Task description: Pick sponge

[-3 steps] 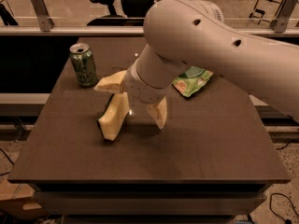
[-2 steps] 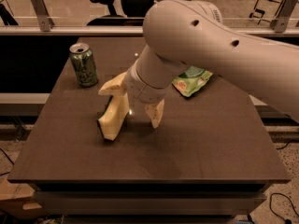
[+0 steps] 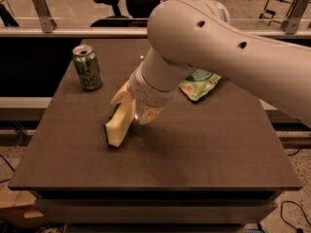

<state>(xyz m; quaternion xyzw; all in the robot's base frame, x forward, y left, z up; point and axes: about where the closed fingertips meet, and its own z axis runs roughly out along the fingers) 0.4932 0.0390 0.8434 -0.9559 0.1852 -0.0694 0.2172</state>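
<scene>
Hanging over the left half of the tabletop (image 3: pixel 204 154), the gripper (image 3: pixel 132 110) sits low beneath the thick pale arm (image 3: pixel 218 42), roughly midway between the front and back edges. Its fingers (image 3: pixel 121 96) are still closing around the far end of the sponge (image 3: pixel 119 125), one on each broad side. The sponge rests on its long narrow side, with the green scouring layer facing the left edge. The remaining gap suggests the foam is lying free rather than pinched, with its lower side on the surface. The wrist is angled, probably to match the block's narrow width. The soda can (image 3: pixel 87 68) stands near the back left corner, and the snack bag (image 3: pixel 199 84) lies toward the back edge. Both are well apart from the grasp, so lifting straight up should disturb neither.
</scene>
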